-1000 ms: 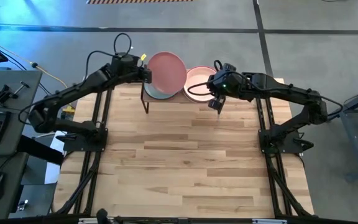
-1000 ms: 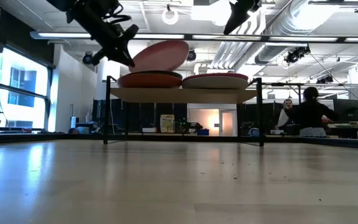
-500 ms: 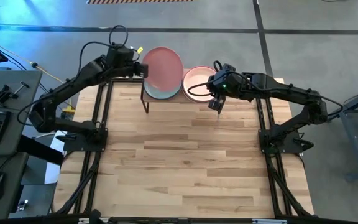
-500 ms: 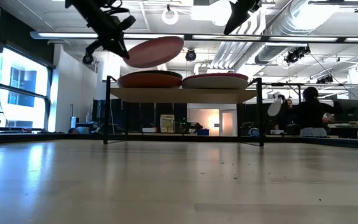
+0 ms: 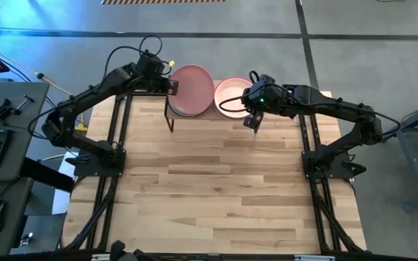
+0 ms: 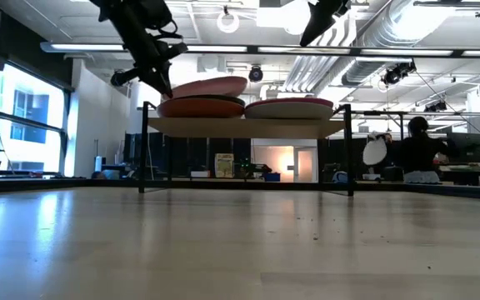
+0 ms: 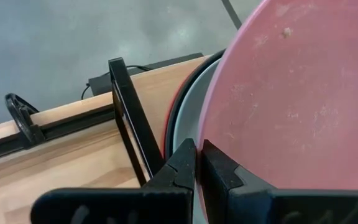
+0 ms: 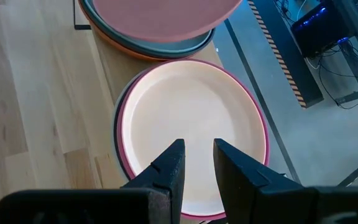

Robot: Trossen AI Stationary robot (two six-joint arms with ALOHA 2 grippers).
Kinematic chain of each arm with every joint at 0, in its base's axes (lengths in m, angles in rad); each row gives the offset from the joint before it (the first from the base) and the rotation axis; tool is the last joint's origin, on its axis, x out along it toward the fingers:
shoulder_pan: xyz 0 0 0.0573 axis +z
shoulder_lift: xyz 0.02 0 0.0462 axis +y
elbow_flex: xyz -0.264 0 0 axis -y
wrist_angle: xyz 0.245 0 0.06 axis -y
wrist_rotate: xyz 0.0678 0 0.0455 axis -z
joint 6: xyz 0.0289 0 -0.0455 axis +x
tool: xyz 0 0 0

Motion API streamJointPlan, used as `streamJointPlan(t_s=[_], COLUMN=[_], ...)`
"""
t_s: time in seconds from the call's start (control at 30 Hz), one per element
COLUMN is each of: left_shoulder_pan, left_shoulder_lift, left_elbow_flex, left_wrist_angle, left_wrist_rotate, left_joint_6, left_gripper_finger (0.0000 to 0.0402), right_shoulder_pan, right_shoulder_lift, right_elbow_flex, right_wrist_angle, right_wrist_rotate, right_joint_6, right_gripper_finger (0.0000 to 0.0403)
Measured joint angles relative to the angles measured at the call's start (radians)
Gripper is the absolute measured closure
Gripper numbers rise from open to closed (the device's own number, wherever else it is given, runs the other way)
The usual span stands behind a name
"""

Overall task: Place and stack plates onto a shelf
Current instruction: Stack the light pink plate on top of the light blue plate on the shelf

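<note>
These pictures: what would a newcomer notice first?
Probably the pink plate, pinched at its rim by the left pincer and tilted just above the left stack on the small shelf. Beside it, the right pincer hangs open over the cream plate.

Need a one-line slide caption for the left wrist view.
Left gripper clamps the pink plate by its rim above the plates stacked on the shelf.

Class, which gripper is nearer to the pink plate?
Left. The left gripper is clamped on the pink plate's rim, lowering it onto the left stack. The right gripper hovers open over the cream plate, on the neighbouring stack.
</note>
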Motion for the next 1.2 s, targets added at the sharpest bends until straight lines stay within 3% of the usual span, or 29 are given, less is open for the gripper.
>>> streamJointPlan(t_s=[0.33,0.73,1.2], left_shoulder_pan=[0.005,0.006,0.006], left_shoulder_lift=[-0.008,-0.008,-0.009], left_elbow_flex=[0.0,0.0,0.046], left_wrist_angle=[-0.007,-0.01,-0.008], left_wrist_rotate=[0.0,-0.001,0.012], left_joint_6=[-0.006,-0.044,-0.024], left_gripper_finger=[0.0399,0.0333,0.0301], right_shoulder_pan=[0.0,0.0,0.0], right_shoulder_lift=[0.0,0.0,0.0], right_elbow_flex=[0.0,0.0,0.0], right_wrist_angle=[-0.027,-0.039,-0.041], right_wrist_rotate=[0.0,0.0,0.0], right_joint_6=[0.008,0.008,0.004], right_gripper_finger=[0.0324,0.0324,0.0324])
